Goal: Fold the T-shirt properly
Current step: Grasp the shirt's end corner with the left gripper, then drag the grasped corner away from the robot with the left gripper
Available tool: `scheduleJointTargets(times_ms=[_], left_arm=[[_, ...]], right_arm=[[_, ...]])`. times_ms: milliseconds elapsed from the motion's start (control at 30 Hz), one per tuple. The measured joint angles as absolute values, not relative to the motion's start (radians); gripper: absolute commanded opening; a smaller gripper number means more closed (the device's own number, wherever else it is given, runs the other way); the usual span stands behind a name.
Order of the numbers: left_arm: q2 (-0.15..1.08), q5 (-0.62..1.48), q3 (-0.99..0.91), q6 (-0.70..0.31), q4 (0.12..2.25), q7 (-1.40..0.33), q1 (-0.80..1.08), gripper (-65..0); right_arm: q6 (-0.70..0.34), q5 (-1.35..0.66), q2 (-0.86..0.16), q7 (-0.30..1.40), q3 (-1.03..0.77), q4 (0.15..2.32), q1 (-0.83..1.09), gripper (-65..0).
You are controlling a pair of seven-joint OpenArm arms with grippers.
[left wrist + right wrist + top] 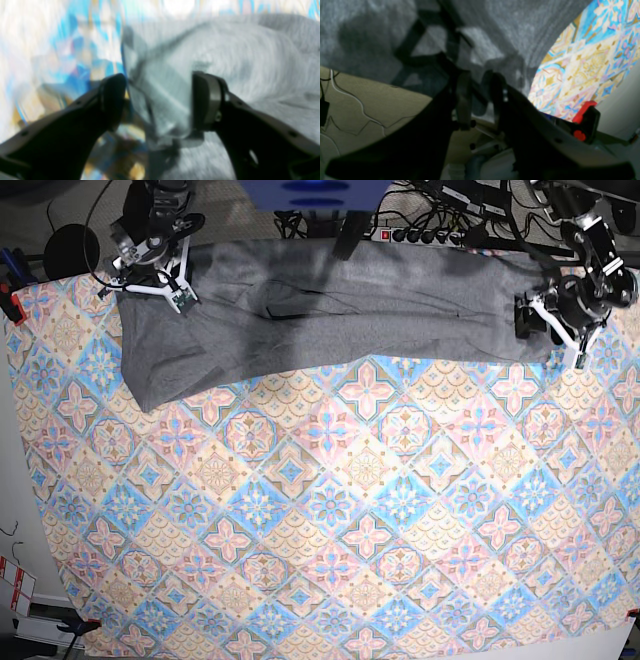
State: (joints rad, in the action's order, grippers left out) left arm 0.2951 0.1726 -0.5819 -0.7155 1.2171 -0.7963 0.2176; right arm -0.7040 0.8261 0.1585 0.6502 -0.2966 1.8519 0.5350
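While the patterned tablecloth (330, 510) fills nearly the whole base view with its blue, pink and cream tiles, the T-shirt (330, 305) lies along the top of that frame as a long grey band running from the upper left to the upper right, its left end hanging lower in a rounded flap. At the upper left of the base view the right gripper (152, 268) sits over the shirt's left end; its wrist view shows the dark jaws part open with grey fabric (495, 30) lying beneath them, so it is not pinched on the T-shirt, and the tablecloth (590, 57) shows at the right of that frame. At the upper right of the base view the left gripper (560, 315) stands at the shirt's right edge; its blurred wrist view shows the left gripper (158, 100) with jaws spread wide apart, a fold of the grey cloth (237, 57) lying between them without being clamped, and the tablecloth (62, 55) on the left of that frame
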Motion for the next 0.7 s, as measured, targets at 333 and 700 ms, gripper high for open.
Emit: scheduleJointTargets(times_ms=[333, 700], left_arm=[[0.307, 0.153, -0.374, -0.628, 1.211, -0.710, 0.207, -57.1], [0.302, 0.162, -0.353, -0.616, 1.221, -0.649, 0.234, -63.4]], right_arm=[[-0.704, 0.827, 0.158, 0.651, -0.297, 1.852, 0.535, -50.7], [-0.704, 0.826, 0.158, 0.654, -0.297, 1.852, 0.535, -50.7]])
